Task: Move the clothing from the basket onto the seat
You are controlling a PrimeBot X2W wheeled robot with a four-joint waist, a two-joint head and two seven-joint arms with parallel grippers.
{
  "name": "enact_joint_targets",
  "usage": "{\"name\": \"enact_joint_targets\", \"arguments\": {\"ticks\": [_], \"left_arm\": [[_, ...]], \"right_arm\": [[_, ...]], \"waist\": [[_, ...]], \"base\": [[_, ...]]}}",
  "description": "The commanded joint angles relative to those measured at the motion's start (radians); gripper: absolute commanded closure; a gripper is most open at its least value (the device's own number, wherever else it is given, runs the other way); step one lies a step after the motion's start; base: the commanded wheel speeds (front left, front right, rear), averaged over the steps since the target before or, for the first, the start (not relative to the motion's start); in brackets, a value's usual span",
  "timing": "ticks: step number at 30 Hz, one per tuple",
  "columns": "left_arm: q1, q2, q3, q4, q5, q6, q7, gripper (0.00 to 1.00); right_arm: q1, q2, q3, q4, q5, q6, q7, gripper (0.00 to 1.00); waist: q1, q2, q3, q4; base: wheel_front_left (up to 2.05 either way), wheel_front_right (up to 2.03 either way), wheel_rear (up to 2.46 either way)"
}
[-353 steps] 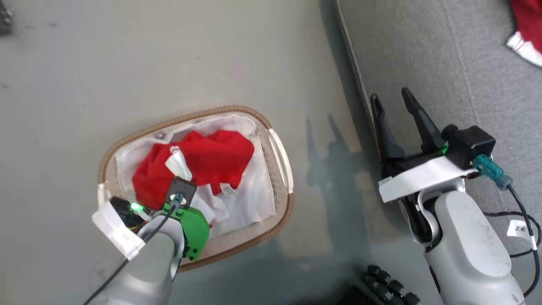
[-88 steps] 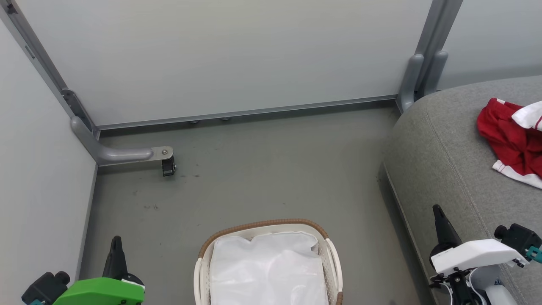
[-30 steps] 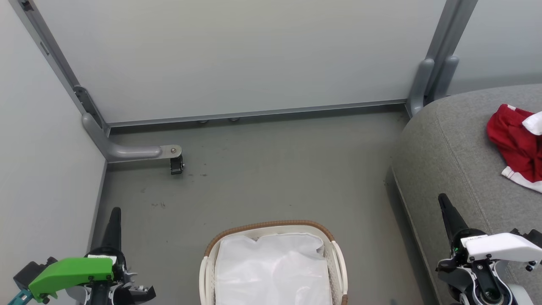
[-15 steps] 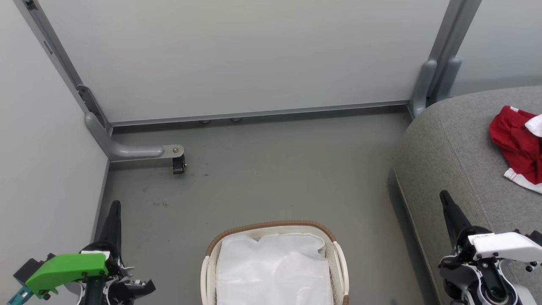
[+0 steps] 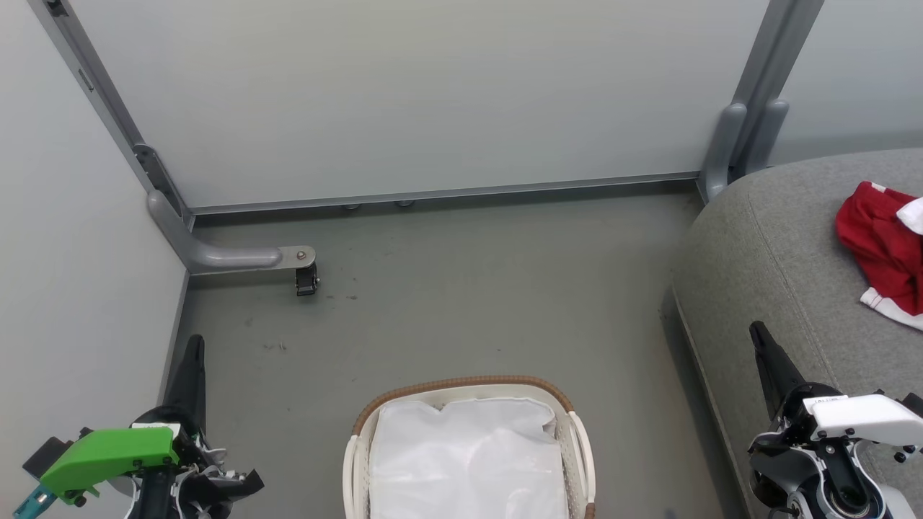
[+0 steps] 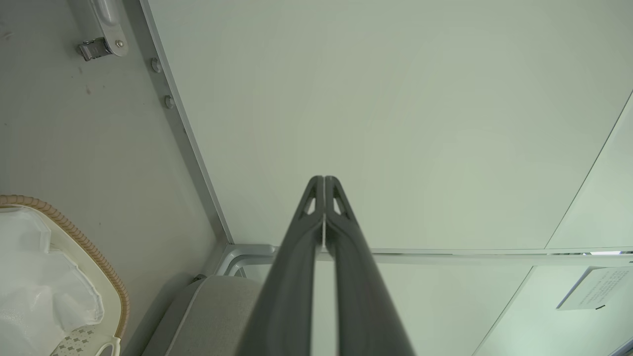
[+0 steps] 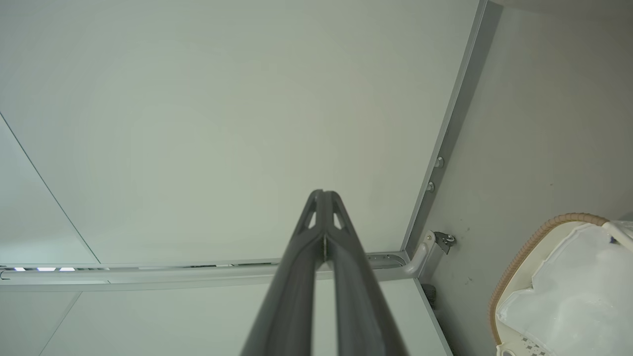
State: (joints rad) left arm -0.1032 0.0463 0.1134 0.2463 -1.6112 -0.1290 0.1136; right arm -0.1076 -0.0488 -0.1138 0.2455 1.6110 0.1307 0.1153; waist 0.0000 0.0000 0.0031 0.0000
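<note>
The white basket [image 5: 469, 383] with its brown woven rim stands on the floor at the bottom centre, holding just its white liner [image 5: 469, 461]. Red clothing [image 5: 881, 245] with white trim lies on the grey seat [image 5: 786, 238] at the right edge. My left gripper [image 5: 193, 349] is shut at the lower left, left of the basket, fingers pointing up with nothing in them. My right gripper [image 5: 758, 335] is shut at the lower right, over the seat's front edge. In the left wrist view the left gripper [image 6: 324, 180] is pressed shut; in the right wrist view the right gripper [image 7: 322, 194] is likewise shut.
Pale partition walls [image 5: 433, 94] close off the back and left. A grey metal foot with a small caster [image 5: 305, 277] juts onto the floor at the left. A grey post [image 5: 743, 137] stands at the seat's far corner. Grey floor [image 5: 469, 288] lies between basket and wall.
The camera has shifted a lot, so the scene now takes in the back wall. Both grippers are shut and have risen; the right one was open earlier. Earlier, the red clothing was in the basket.
</note>
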Motion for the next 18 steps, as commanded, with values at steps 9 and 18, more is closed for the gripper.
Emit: {"name": "enact_joint_targets", "arguments": {"ticks": [9, 18], "left_arm": [[-0.012, 0.007, 0.002, -0.002, -0.003, -0.004, 0.005, 1.0], [-0.012, 0.007, 0.002, -0.002, -0.003, -0.004, 0.005, 1.0]], "right_arm": [[-0.001, -0.002, -0.002, -0.004, 0.003, 0.0, 0.002, 1.0], [-0.001, -0.002, -0.002, -0.004, 0.003, 0.0, 0.002, 1.0]], "waist": [[0.0, 0.0, 0.0, 0.0], [0.0, 0.0, 0.0, 0.0]], "base": [[0.0, 0.0, 0.0], [0.0, 0.0, 0.0]]}}
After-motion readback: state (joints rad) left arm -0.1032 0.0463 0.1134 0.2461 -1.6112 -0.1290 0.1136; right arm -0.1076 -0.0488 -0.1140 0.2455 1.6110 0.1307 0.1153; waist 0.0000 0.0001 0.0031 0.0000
